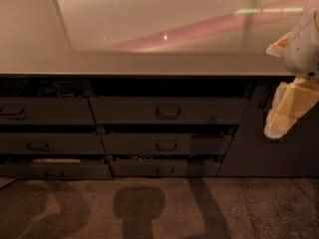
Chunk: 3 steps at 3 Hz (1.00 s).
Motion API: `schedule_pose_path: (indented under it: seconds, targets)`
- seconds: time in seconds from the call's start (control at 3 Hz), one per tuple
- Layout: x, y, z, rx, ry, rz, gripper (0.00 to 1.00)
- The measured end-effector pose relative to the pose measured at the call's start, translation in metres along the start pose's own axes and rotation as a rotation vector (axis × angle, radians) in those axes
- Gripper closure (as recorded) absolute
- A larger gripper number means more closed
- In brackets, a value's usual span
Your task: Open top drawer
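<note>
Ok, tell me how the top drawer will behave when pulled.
The top drawer looks rigid and wide, so it probably slides straight out, perhaps heavily. Its small central handle may slip from a loose grip. The hand hangs to its right.

Top drawer (209,110): wide dark grey front, small central pull handle (168,112), level under the countertop (149,63). Gripper (281,118) hangs to its right, apart.

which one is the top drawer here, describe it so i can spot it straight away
Start at the long counter and look just under its edge, at the right-hand stack of drawers. The top drawer is highest there, left of the pale claw at the right. It is wider and taller than the middle drawer and bottom drawer beneath it.
</note>
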<state>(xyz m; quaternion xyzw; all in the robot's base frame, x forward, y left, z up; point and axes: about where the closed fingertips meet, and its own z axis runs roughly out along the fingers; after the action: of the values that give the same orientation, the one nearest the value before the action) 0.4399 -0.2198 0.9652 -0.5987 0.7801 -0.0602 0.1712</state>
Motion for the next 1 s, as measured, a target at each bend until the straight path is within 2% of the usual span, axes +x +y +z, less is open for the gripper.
schedule_pose_path:
  seconds: [0.33,0.67,1.0]
  targets:
    - [0.030,0.000,0.057,0.012,0.023,0.017,0.00]
    - [0.050,-0.003,0.103,0.007,0.034,0.030,0.00]
    - [0.050,-0.004,0.102,0.007,0.034,0.034,0.00]
